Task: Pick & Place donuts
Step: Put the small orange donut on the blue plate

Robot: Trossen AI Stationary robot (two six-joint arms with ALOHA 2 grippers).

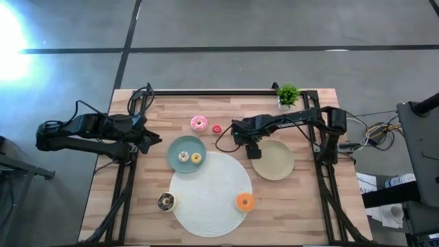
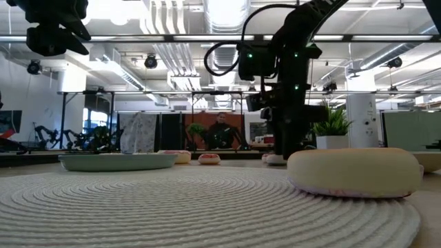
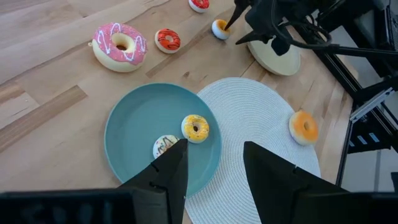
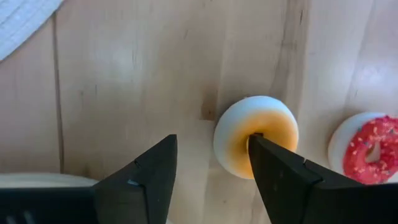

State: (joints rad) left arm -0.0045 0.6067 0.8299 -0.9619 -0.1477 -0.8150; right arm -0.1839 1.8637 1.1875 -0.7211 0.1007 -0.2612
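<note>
- Hovering mid-frame in the high view, the right pincer [image 4: 208, 168] stands apart over a tiny orange donut [image 4: 256, 135] on the worktop [image 1: 309, 206].
- Centre both fingers around it, then close gently.
- Left pincer [image 3: 211, 168], apart, waits over the teal plate [image 3: 134, 121].

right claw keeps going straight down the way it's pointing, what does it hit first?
Probably the small orange donut: the right claw is open right above it, one finger tip over its hole. Below that is only the wooden table. The gap left is unclear.
</note>
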